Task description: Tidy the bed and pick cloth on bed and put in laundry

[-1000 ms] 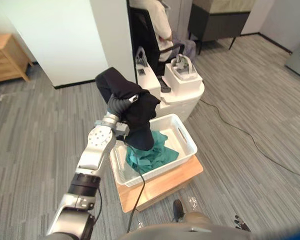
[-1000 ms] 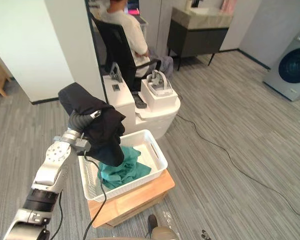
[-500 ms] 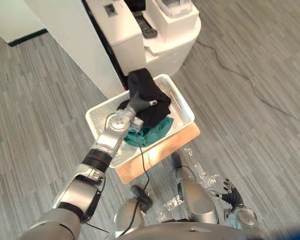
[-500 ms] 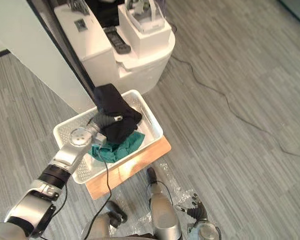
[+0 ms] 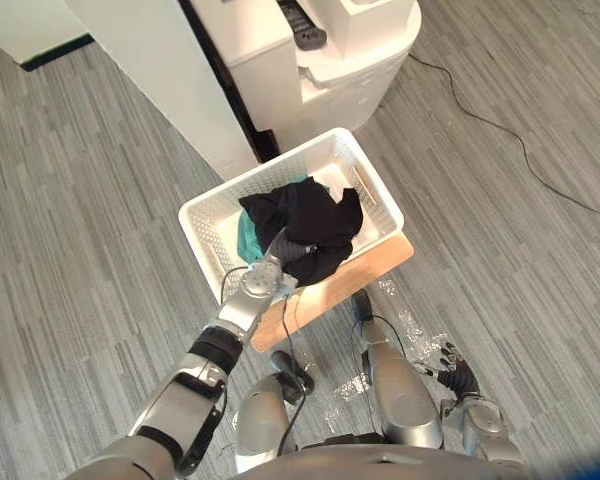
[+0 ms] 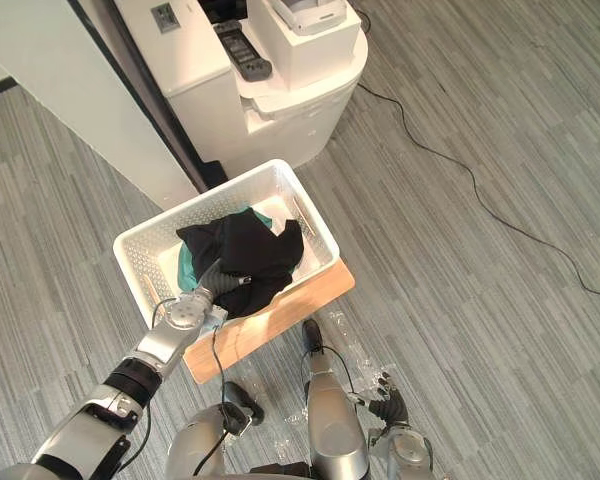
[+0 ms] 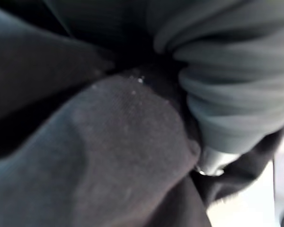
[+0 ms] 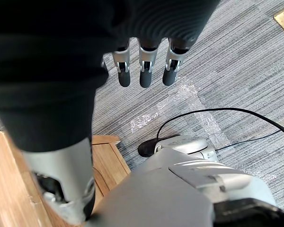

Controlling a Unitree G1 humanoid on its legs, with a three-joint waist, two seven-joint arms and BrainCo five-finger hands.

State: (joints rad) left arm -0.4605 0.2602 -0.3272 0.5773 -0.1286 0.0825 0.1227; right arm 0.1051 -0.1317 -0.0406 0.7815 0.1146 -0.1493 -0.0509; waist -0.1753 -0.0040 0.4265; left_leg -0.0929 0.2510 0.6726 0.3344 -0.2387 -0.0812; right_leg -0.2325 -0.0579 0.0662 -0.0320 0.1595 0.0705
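black cloth (image 5: 315, 225) is lying in the white laundry basket (image 5: 205, 225), bunched up in a heap over most of the middle. its edge at about 6 o'clock laps over the basket's near rim. a teal cloth (image 5: 246, 232) peeks out from under it on the 9 o'clock side, also inside the basket.

the basket sits on a low wooden cabinet (image 5: 380, 262) on the grey plank floor (image 5: 80, 250), and the cabinet sticks out past the basket toward 4 o'clock.

the left arm comes in from 7 o'clock and the left hand (image 7: 232, 94) goes in under the black cloth at the near rim. only its ribbed cover shows against dark fabric, fingers buried, so i honestly can't tell if it's gripping the cloth or not.

the right hand (image 8: 146, 66) is down at about 5 o'clock from the basket, well apart from it. it hangs over the floor with its fingers straight and relaxed, holding nothing. some clear plastic film (image 8: 180, 99) lies on the floor below it.

at 12 o'clock from the basket there's a white cabinet unit (image 5: 350, 60), just beside the basket's far rim, with a black remote (image 5: 298, 22) on top. a white wall panel (image 5: 150, 70) stands at 11 o'clock.
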